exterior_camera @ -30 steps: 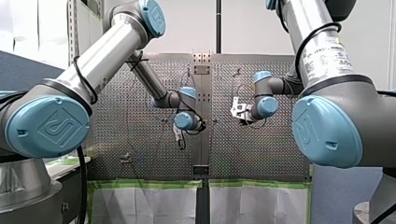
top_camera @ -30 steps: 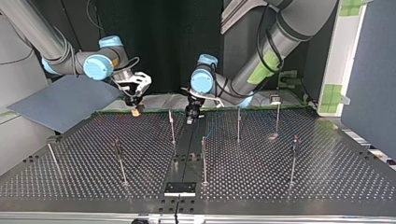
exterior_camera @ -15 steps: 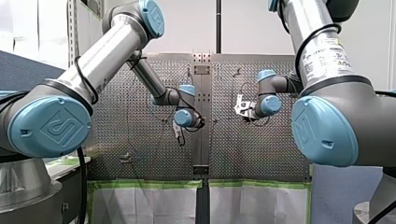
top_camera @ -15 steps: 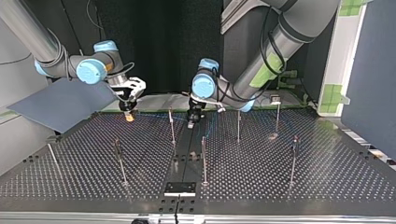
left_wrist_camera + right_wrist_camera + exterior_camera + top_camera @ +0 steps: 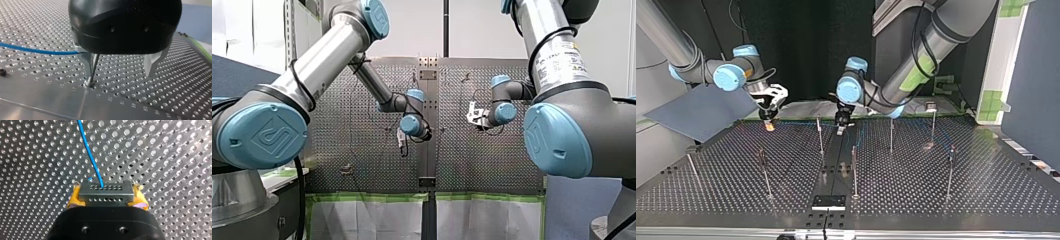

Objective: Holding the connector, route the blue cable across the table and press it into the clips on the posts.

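In the right wrist view my right gripper (image 5: 106, 203) is shut, its yellow pads (image 5: 73, 198) clamping the grey metal connector (image 5: 105, 192). The blue cable (image 5: 91, 157) runs from the connector out over the perforated table. In the top view that gripper (image 5: 769, 124) hangs low near the back edge, and the cable (image 5: 801, 121) stretches toward my left gripper (image 5: 841, 127). My left gripper (image 5: 120, 72) stands open in its wrist view. One metal finger (image 5: 86, 63) is right beside a thin post (image 5: 93, 68), where the cable (image 5: 37, 51) arrives. The post stands between the fingers.
Several thin posts stand on the table, among them ones at the middle (image 5: 854, 170), right (image 5: 950, 170) and left (image 5: 764, 172) of the top view. A black plate (image 5: 828, 201) sits at the near edge. A blue-grey panel (image 5: 701, 107) leans at the left.
My left gripper has stayed open. My right arm has carried the connector toward the top view's left, drawing the cable out.
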### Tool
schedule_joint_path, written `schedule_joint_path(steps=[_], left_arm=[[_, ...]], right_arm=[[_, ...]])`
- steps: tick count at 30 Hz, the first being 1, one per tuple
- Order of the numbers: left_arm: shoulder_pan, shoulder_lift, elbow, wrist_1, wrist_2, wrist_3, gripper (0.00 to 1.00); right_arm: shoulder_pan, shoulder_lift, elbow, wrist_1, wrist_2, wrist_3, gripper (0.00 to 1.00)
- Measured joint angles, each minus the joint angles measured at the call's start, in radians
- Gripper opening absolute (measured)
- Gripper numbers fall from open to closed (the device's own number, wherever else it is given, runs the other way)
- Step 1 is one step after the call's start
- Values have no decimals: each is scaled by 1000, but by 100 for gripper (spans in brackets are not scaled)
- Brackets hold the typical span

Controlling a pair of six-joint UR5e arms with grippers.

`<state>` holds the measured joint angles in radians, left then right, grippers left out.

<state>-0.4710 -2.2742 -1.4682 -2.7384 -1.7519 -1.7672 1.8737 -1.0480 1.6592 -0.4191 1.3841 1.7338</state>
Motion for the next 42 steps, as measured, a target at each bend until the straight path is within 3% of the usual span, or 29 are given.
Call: schedule_joint_path(steps=[12, 20, 27, 32, 37, 42], left_arm=[[-83, 88, -22, -114, -77, 20, 100], [-163, 93, -34, -124, -154, 21, 100], [-237, 90, -26, -67, -205, -2, 100], [-282, 85, 5, -30, -212, -12, 100], [-299, 52, 52, -53, -221, -15, 100], [-293, 0, 106, -103, -262, -22, 100]], right_arm=[[-30, 35, 0, -11, -15, -7, 0], [-54, 40, 0, -12, -28, -6, 0], [-71, 40, -1, -12, -51, -1, 0], [-80, 40, -4, -13, -64, 0, 0], [-82, 41, -6, -14, -67, 0, 0], [-83, 41, -5, -13, -72, 0, 0]])
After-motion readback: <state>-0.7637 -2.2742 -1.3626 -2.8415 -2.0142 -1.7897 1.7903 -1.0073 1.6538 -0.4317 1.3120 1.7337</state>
